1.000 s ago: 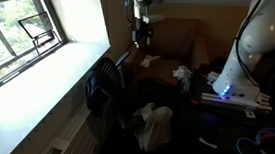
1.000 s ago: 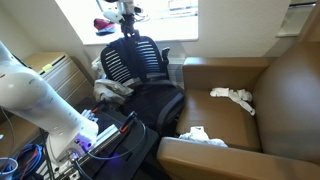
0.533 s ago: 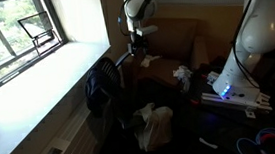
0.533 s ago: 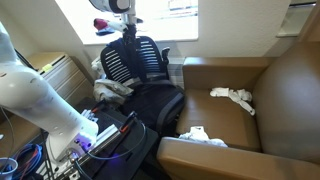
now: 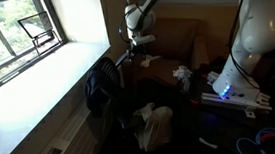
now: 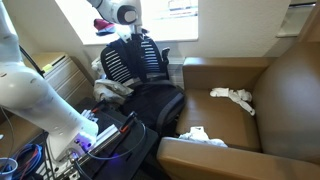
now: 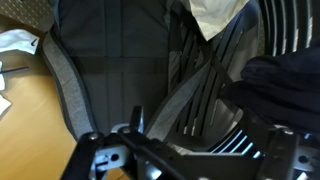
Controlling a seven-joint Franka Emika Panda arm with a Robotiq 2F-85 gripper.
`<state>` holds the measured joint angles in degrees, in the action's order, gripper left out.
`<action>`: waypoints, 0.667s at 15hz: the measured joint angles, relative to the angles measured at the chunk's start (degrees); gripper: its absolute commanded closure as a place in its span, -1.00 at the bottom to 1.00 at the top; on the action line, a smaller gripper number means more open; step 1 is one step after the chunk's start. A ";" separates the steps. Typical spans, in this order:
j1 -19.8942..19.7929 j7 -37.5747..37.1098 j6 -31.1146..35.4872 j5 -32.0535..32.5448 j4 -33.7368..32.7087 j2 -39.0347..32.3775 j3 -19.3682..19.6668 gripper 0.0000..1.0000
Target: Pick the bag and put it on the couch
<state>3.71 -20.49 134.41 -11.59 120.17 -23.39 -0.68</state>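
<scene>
Brown leather couch [image 6: 270, 90], the largest item, with a wide seat and a padded arm, shown in both exterior views. White robot arm [image 5: 259, 26], rising from a base with blue lights [image 5: 224, 87] and reaching over toward the window side. Window [image 5: 13, 33], gridded panes over a long pale sill, greenery outside. Black mesh office chair [image 6: 135, 65], standing between the window wall and the couch; in the wrist view its dark seat with grey edging fills most of the picture from above. White bag [image 5: 154, 126], the task's item, crumpled and resting up against the chair and in front of the couch, not on the seat; in an exterior view it [image 6: 200, 135] shows on the far side of the chair from the couch, well apart from the jaws. White crumpled cloth [image 6: 232, 96], lying on the couch seat, apart from the bag. Pale crumpled material [image 7: 215, 12], at the top edge of the wrist view beyond the chair; whether it is the bag cannot be told. Gripper [image 5: 138, 49], pointing downward and hanging just above the top of the chair back [image 6: 132, 36], holding nothing visible; the jaws are dark and blurred along the bottom of the wrist view [image 7: 185, 155], and they are spread fully open.
</scene>
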 measured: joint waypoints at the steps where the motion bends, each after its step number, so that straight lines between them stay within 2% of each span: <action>1: 0.18 -2.90 1.39 0.04 -0.81 -2.96 0.46 -1.00; 5: 1.51 -11.25 1.08 -0.14 -6.00 -12.66 1.82 -1.00; 10: 2.12 -12.62 -0.89 0.01 -8.77 -14.70 2.00 -1.00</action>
<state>5.82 -33.11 133.53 -11.58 111.40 -38.10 1.32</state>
